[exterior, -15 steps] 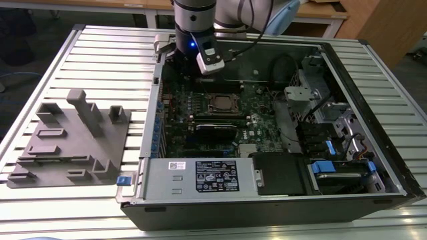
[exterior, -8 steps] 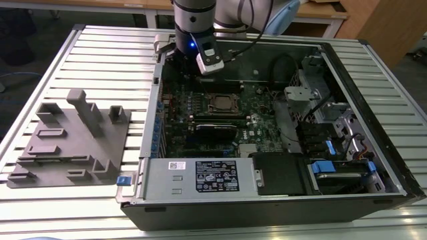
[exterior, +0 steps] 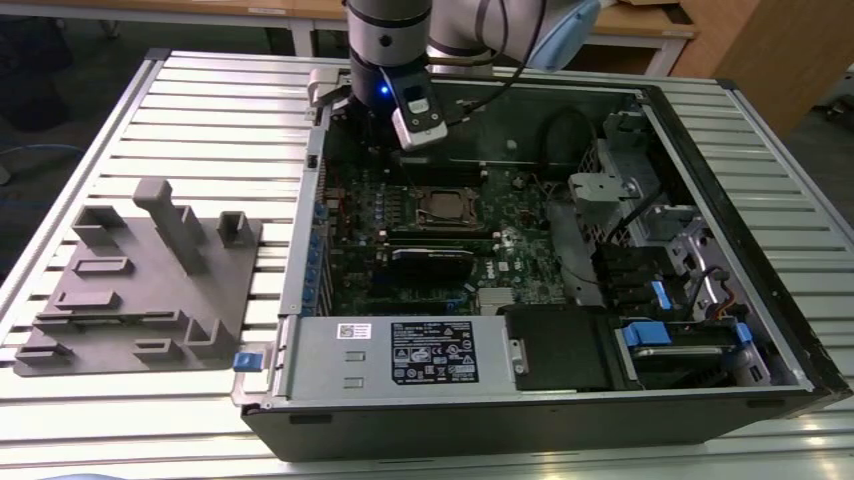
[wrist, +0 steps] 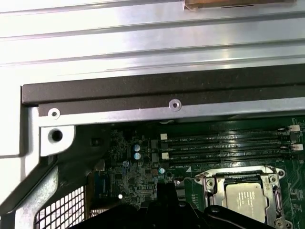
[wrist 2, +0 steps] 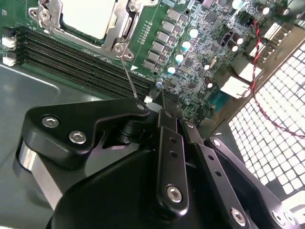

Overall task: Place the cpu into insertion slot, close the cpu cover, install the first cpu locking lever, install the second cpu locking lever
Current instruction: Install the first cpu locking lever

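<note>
— Since the cpu (wrist: 244, 199) lies in the insertion slot (exterior: 441, 208) on the green motherboard (wrist 2: 200, 43), does the first step count as done?
— I judge so. In both wrist views the silvery chip sits flat in its socket, and the cpu cover (wrist 2: 120, 24) looks folded down, framing it.
— And the two locking levers?
— One thin wire lever (wrist 2: 128, 74) rises free from the socket's corner, its end right at the tip of the hand (wrist 2: 161, 106), so it seems unlatched. The other I cannot make out.
— Does the hand hold that lever?
— The hand is closed, but I cannot tell whether it has hold of anything
</note>
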Robot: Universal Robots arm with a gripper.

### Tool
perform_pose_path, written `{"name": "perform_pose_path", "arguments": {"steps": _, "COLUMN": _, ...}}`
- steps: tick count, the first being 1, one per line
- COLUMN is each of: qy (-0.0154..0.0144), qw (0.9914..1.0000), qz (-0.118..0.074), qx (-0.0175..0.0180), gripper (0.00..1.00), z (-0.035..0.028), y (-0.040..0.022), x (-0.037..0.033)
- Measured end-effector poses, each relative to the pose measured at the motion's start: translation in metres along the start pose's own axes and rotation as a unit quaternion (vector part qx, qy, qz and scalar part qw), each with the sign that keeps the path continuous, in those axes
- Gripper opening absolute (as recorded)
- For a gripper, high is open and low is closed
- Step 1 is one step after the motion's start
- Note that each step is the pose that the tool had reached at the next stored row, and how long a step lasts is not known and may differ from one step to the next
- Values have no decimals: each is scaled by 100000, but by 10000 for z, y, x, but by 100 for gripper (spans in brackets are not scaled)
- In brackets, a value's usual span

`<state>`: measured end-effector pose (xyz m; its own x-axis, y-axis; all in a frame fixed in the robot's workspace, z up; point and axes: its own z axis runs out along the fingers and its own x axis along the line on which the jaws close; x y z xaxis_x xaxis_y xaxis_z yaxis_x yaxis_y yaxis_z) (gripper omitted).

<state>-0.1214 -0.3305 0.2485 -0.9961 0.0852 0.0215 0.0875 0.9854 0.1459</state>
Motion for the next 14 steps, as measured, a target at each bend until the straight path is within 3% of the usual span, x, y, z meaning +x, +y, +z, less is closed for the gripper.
{"name": "perform_pose_path", "arguments": {"steps": 1, "qy": 15, "qw": 100000, "qz": -14, "qx": -150, "gripper": 11, "z": -1, "y": -1, "x": 0}}
{"name": "perform_pose_path", "arguments": {"steps": 6, "qy": 198, "qw": 99974, "qz": -28, "qx": -2251, "gripper": 11, "z": 0, "y": -1, "x": 2}}
{"name": "perform_pose_path", "arguments": {"steps": 7, "qy": 214, "qw": 99971, "qz": -26, "qx": -2416, "gripper": 11, "z": 0, "y": -1, "x": 2}}
{"name": "perform_pose_path", "arguments": {"steps": 14, "qy": 214, "qw": 99970, "qz": -28, "qx": -2432, "gripper": 11, "z": 2, "y": 8, "x": -25}}
